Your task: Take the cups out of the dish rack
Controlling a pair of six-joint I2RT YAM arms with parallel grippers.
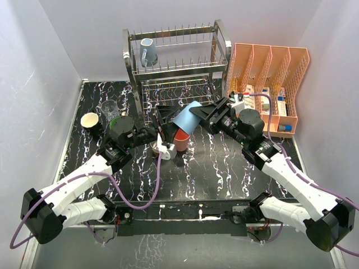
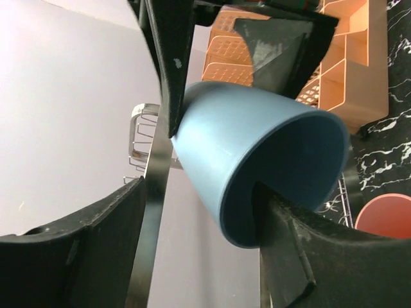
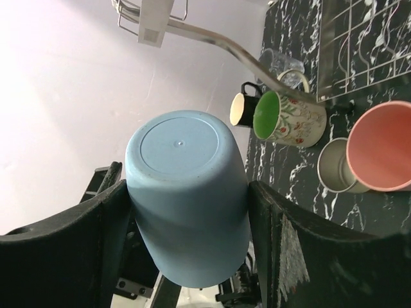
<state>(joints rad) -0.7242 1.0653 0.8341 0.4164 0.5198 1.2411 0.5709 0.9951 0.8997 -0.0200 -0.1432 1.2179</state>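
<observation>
We see the light-blue tumbler off the dish rack and held in the air just in front of its lower tier, tipped onto its side above the marbled black table. The right gripper is clamped on it, one finger pressed against each side of the wall, with the flat base facing that wrist's camera. The left gripper meets the tumbler from the mouth end. Its jaws stand apart: one finger reaches inside the rim, and the other sits outside with a clear gap to the wall. We think the inner finger touches the inside of the cup, though the close view leaves this unsure. A grey-blue mug hangs on the rack's upper tier. On the table, the salmon-pink tumbler stands upright just below the held tumbler, with the brownish metal cup just beside it. Further left are the green mug, the cream cup and the clear glass. An orange file organizer stands to the right of the rack.
</observation>
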